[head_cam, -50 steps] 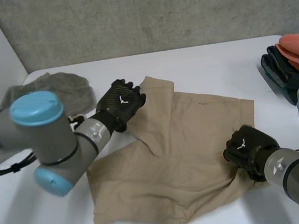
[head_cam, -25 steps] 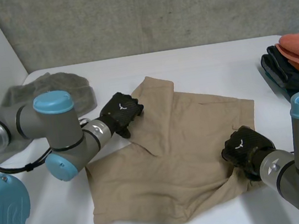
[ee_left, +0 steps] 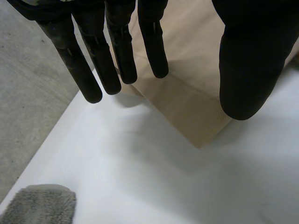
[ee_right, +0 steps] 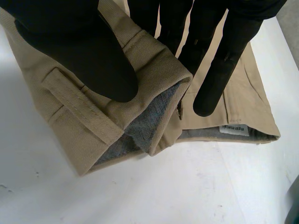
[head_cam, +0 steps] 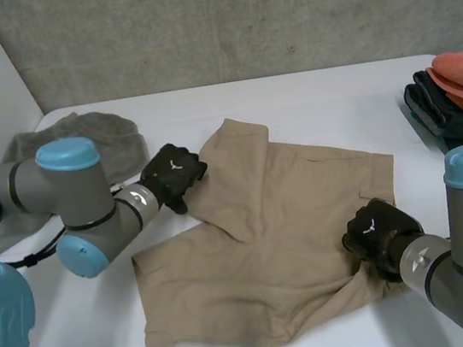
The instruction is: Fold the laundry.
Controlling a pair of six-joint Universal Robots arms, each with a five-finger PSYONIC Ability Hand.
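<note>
Tan shorts (head_cam: 281,218) lie spread across the middle of the white table, one leg folded over toward the far side. My left hand (head_cam: 176,174) is at the far left hem of that leg. Its fingers (ee_left: 117,42) are straight and the thumb stands apart above the hem corner (ee_left: 196,112), holding nothing. At the near right edge of the shorts, my right hand (head_cam: 376,235) has the thumb (ee_right: 79,51) on top of the waistband (ee_right: 154,70) and the fingers behind it, pinching the cloth. The grey lining shows under the lifted band.
A grey towel (head_cam: 80,139) lies bunched at the far left of the table, behind my left hand. A stack of folded clothes (head_cam: 458,98), orange over dark, sits at the far right edge. A concrete wall runs behind the table.
My left hand has slid left, off the shorts' leg to its hem edge, and its arm has swung lower. The right hand keeps its grip in the same place.
</note>
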